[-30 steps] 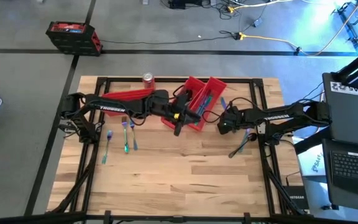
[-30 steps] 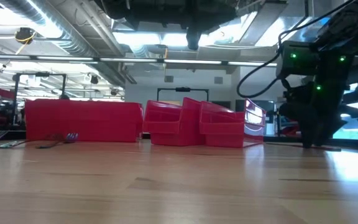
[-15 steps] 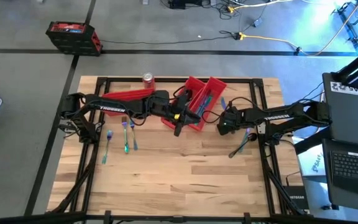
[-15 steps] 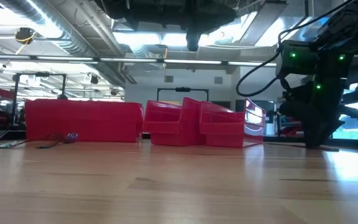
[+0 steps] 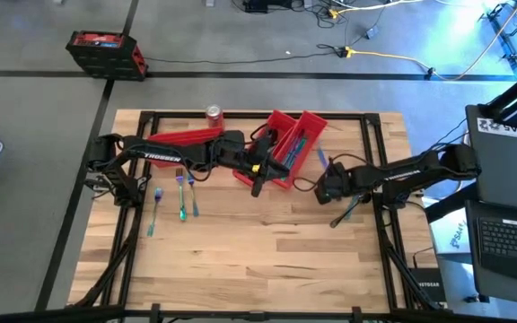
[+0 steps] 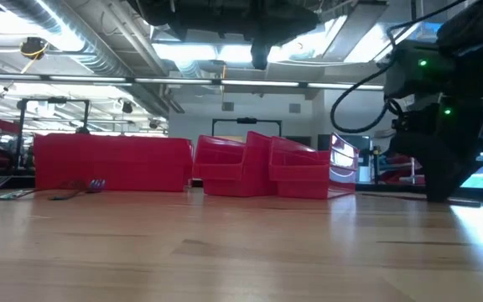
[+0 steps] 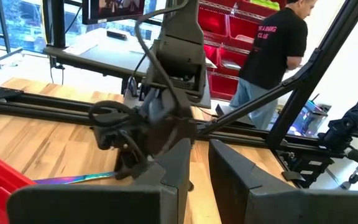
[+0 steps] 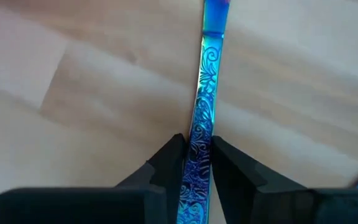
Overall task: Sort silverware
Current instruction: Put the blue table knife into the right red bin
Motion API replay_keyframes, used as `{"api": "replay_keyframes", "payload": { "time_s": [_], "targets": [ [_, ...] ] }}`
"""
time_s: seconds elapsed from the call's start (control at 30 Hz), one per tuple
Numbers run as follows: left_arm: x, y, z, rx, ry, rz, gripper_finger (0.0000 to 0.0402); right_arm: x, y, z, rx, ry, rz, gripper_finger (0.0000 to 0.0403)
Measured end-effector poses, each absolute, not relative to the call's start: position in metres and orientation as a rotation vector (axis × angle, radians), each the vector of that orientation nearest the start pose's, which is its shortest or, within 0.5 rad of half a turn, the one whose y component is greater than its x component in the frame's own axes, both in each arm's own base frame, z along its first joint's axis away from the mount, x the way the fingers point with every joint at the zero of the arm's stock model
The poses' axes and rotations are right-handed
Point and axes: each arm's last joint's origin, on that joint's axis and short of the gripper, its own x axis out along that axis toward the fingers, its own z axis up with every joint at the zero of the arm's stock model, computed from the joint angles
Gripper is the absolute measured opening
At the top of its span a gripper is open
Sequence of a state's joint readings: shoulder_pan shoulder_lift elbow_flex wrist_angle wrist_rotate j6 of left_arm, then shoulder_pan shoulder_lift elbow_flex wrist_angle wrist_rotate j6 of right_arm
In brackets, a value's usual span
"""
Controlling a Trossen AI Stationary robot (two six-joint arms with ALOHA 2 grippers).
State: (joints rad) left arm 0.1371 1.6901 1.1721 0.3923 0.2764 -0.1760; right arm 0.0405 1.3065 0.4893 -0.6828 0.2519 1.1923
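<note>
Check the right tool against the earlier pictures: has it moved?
Yes. In the high view the right tool has slid toward the table's near edge, farther from the red bins; it is clamped on a blue utensil handle.

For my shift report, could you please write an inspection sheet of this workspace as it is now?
Surface: wooden table, black frame rails along its edges.
Job's things: silverware lying loose on the left; more in the red bins; one patterned blue utensil in the right gripper.
Clutter: red soda can.
Grippers: right gripper shut on the utensil; left gripper near the bins, holding nothing.
Cables: floor cables beyond the table.
Surroundings: person, laptop.
</note>
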Motion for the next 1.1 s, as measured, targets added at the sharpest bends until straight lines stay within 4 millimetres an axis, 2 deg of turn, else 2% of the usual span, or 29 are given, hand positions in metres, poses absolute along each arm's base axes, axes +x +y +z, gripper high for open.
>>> {"api": "replay_keyframes", "payload": {
  "time_s": [0.2, 0.4, 0.67, 0.8, 0.93, 1.0, 1.1],
  "targets": [
    [0.386, 0.045, 0.285, -0.201, 0.131, -0.128, 0.0045, 0.182, 0.026, 0.136, 0.857, 1.188, -0.841, 0.0069],
    [0.386, 0.044, 0.285, -0.209, 0.133, -0.132, 0.0045, 0.182, 0.055, 0.139, 0.859, 1.191, -0.746, 0.0069],
    [0.387, 0.044, 0.285, -0.203, 0.127, -0.125, 0.0045, 0.183, 0.08, 0.142, 0.879, 1.18, -0.577, 0.0069],
    [0.387, 0.044, 0.285, -0.202, 0.125, -0.112, 0.0045, 0.184, 0.087, 0.149, 0.851, 1.16, -0.565, 0.0069],
    [0.387, 0.044, 0.285, -0.203, 0.125, -0.112, 0.0045, 0.194, 0.091, 0.171, 0.741, 1.072, -0.577, 0.0069],
    [0.387, 0.044, 0.285, -0.203, 0.124, -0.109, 0.0045, 0.197, 0.09, 0.181, 0.649, 1.034, -0.596, 0.0069],
    [0.387, 0.044, 0.285, -0.203, 0.125, -0.106, 0.0045, 0.192, 0.082, 0.184, 0.584, 1.062, -0.692, 0.0069]
  ]
}}
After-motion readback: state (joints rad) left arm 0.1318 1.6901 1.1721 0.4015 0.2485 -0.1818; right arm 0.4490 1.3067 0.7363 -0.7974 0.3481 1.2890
